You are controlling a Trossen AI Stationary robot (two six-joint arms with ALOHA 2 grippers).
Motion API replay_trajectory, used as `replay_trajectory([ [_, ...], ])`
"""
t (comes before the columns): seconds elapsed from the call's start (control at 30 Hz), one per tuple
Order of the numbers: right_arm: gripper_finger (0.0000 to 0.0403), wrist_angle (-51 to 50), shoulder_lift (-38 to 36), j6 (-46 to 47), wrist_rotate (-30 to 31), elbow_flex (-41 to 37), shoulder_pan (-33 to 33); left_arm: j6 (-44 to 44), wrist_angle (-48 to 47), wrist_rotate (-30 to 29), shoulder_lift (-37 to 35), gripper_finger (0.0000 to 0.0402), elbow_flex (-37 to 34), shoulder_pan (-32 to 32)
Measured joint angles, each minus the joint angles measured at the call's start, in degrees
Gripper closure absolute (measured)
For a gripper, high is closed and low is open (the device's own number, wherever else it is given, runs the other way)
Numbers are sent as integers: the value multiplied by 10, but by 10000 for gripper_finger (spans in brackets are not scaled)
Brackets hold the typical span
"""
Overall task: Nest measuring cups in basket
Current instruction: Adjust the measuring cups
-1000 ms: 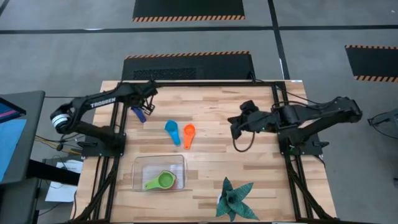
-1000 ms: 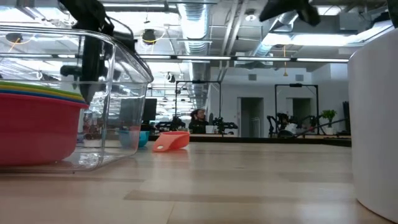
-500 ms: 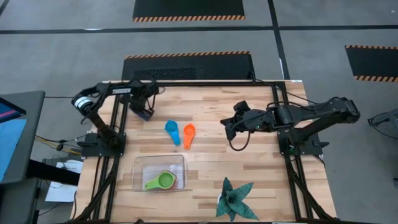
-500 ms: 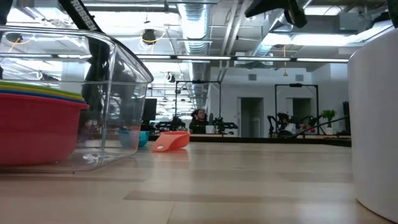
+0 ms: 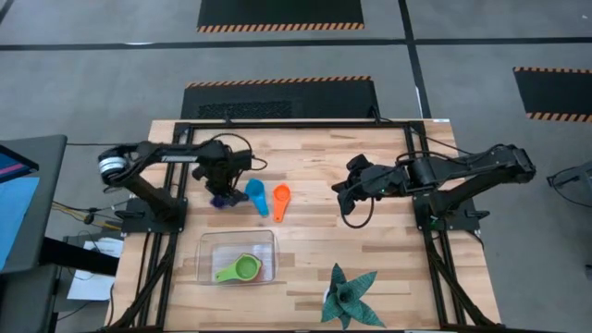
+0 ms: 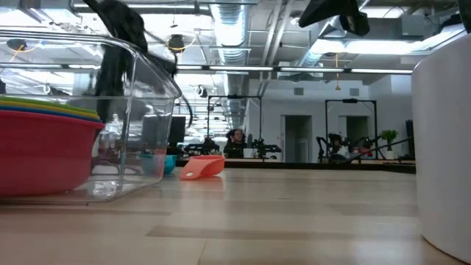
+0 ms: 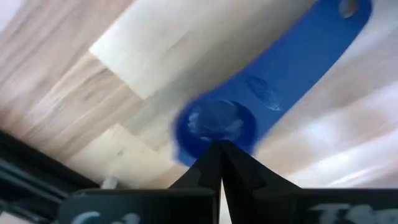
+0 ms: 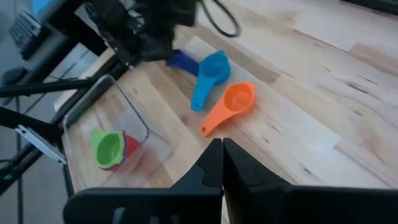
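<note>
Your left tool [image 5: 220,190] is sitting low over the table [image 5: 388,268], fingers pressed together just above the dark blue cup [image 7: 273,93]. Light blue cup [image 5: 256,195] and orange cup [image 5: 280,200] are lying side by side. Green cup [image 5: 242,269] is nesting in the basket [image 5: 205,246]. Your right tool [image 5: 344,196] is hovering, pinched closed, carrying nothing.

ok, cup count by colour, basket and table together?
red cup: 1
yellow cup: 1
green cup: 1
light blue cup: 1
orange cup: 1
dark blue cup: 1
other blue cup, in the basket: 1
Total: 7
</note>
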Motion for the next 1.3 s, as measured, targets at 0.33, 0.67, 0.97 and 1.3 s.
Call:
replay_trajectory([
  [0.33,387,-17,0,-29,-1,0,0,-128,-38,-52,-145,401,58,-49],
  [0.67,382,-22,0,-36,-1,0,3,-113,-4,-209,-118,401,75,-73],
  [0.97,386,-22,0,-34,0,0,29,-51,31,-201,33,401,75,-75],
  [1.3,387,-30,0,-34,0,0,49,-13,39,-127,82,401,75,-123],
])
